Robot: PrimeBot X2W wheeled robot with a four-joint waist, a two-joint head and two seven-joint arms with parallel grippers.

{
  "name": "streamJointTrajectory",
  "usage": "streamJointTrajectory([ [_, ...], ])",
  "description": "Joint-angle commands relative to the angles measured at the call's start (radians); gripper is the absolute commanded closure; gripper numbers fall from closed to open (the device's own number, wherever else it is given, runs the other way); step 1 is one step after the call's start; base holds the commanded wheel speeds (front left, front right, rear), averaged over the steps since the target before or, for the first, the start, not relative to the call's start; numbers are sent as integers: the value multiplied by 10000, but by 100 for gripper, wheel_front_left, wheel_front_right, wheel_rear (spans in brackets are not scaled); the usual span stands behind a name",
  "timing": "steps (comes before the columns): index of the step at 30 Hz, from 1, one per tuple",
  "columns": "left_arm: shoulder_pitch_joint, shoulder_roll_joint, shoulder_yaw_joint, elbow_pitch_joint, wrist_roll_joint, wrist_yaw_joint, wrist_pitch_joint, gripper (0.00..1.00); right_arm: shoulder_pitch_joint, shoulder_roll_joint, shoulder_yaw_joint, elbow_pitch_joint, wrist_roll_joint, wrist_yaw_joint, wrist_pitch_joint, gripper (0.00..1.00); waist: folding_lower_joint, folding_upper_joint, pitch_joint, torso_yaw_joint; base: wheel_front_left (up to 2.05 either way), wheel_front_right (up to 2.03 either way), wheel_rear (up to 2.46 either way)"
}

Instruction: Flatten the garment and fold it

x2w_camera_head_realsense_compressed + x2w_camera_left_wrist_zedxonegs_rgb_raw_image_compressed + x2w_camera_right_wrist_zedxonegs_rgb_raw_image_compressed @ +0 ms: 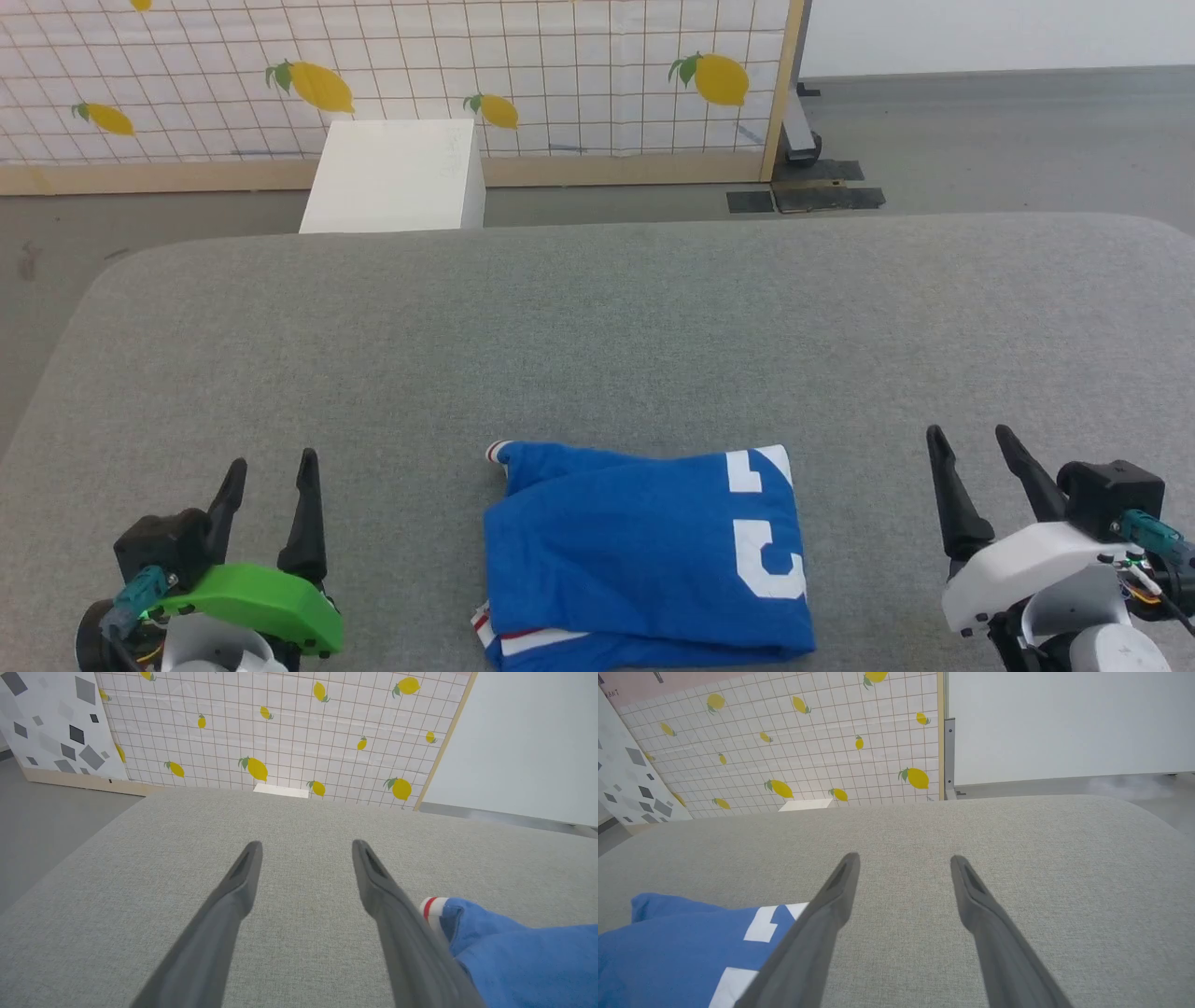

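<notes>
The garment (644, 555) lies folded into a compact blue rectangle near the front edge of the grey table, white lettering on its right side and a red-striped white cuff poking out at its far left corner. My left gripper (271, 471) rests open to its left, nothing between the fingers. My right gripper (971, 441) stands open to its right, also empty. In the left wrist view the garment (523, 956) lies right of my left gripper (306, 847). In the right wrist view the garment (682, 947) lies left of my right gripper (903, 858).
The grey padded table (597, 336) stretches far beyond the garment. Behind it stand a white box (397, 177) on the floor and a lemon-patterned grid panel (392, 75) with a wooden frame. Grey floor lies at the far right.
</notes>
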Motion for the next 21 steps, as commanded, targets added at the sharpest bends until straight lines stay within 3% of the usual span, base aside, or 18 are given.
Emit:
streamJointTrajectory([
  [1, -116, 52, -36, 32, -56, 50, -30, 0, 105, 47, -11, 36, -27, -13, -59, 0, 0, 0, -5, 5, 0, 0, 0],
  [16, -109, 191, -174, 31, -16, 112, 24, 0, -16, 82, -46, 51, -65, -13, 61, 0, 0, 0, -67, 17, 0, 0, 0],
  [21, -118, 238, -219, -33, 12, 148, 46, 0, -308, -54, 77, -36, -26, -13, 709, 0, 0, 0, -63, 30, 0, 0, 0],
])
